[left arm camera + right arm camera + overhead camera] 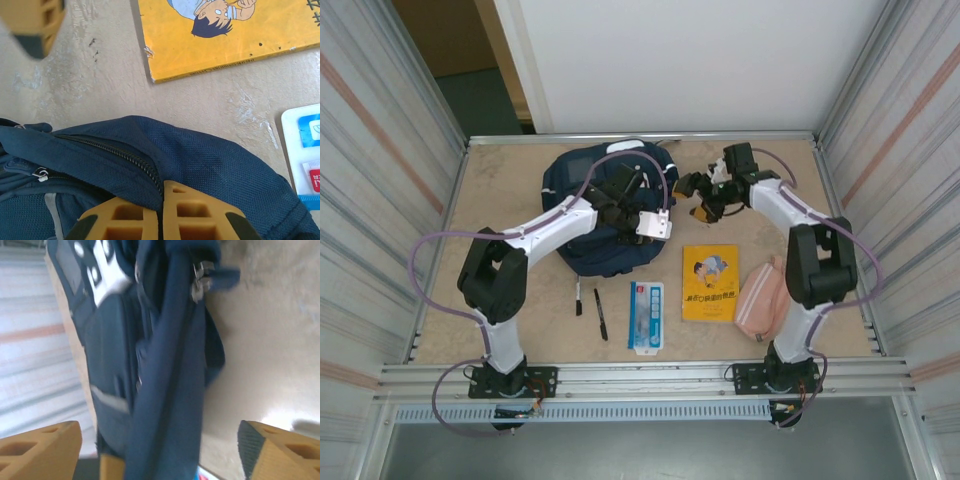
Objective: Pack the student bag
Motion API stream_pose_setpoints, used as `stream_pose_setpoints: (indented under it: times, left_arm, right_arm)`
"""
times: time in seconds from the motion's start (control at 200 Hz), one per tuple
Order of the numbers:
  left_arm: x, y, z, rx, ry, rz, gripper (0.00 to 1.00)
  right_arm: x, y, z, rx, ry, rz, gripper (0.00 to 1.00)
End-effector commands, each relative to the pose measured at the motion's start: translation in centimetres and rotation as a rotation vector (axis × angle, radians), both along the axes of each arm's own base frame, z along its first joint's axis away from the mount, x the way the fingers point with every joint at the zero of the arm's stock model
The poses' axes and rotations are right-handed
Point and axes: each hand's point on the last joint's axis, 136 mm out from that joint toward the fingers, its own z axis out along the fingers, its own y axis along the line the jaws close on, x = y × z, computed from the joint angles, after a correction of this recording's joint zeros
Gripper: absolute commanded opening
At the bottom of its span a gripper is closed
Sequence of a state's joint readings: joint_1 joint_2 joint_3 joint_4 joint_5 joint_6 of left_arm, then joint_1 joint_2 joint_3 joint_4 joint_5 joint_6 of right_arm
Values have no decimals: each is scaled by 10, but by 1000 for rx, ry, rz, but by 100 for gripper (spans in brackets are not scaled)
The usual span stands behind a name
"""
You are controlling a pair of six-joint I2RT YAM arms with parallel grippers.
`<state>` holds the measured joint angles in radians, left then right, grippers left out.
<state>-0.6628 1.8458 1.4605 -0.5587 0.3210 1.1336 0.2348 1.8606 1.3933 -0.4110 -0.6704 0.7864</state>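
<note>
The student bag is a navy-blue backpack lying at the back middle of the table. My left gripper rests on its right side. In the left wrist view that gripper is shut on a fold of the bag right beside a zip. My right gripper hovers at the bag's right edge. In the right wrist view it stands open, with a long blue fold of the bag running between its fingers and touching neither of them.
A yellow picture book lies right of centre, with a pink pouch beside it. Near the front lie a blue-and-white packet and two pens, one black and one white with a black cap. Metal walls close in both sides.
</note>
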Motion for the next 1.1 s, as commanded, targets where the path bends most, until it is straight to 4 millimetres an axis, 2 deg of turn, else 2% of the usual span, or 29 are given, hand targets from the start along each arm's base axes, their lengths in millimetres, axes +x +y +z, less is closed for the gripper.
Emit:
stream_pose_setpoints:
  times: [0.0,0.04,0.075,0.16,0.246,0.306,0.371,0.451,0.546,0.747,0.877,0.907,1.002,1.097]
  left_arm:
    - [3,-11,42,-104,-113,-36,0]
    - [3,-11,42,-108,-114,-25,0]
    - [3,-9,42,-109,-118,-17,0]
    - [4,-5,41,-113,-109,8,0]
    - [6,2,39,-110,-94,39,0]
    - [11,8,37,-101,-87,75,0]
    - [29,21,37,-85,-96,177,0]
    - [53,42,37,-46,-73,323,0]
    - [69,63,37,-30,-49,428,0]
    - [79,81,26,-20,-126,492,5]
    - [66,80,20,-41,-46,500,16]
    - [63,81,18,-41,-29,506,20]
    - [50,86,12,-42,30,544,34]
    - [33,86,12,-74,90,571,44]
  right_arm:
    - [11,21,-19,-4,88,-14,74]
    - [16,30,-23,4,104,-12,68]
    - [21,39,-26,23,112,-5,58]
    - [28,46,-29,27,115,-15,41]
    - [31,41,-29,17,110,-39,14]
    - [31,33,-24,10,95,-59,6]
    - [27,22,-21,12,87,-81,0]
    - [19,12,-20,28,87,-106,0]
    - [7,7,-20,48,90,-124,0]
    - [-18,32,-22,15,77,-78,0]
    - [-20,46,-30,41,112,-37,7]
    - [-21,49,-30,47,113,-28,10]
    - [-31,57,-29,29,94,9,26]
    - [-42,51,-25,-14,68,50,38]
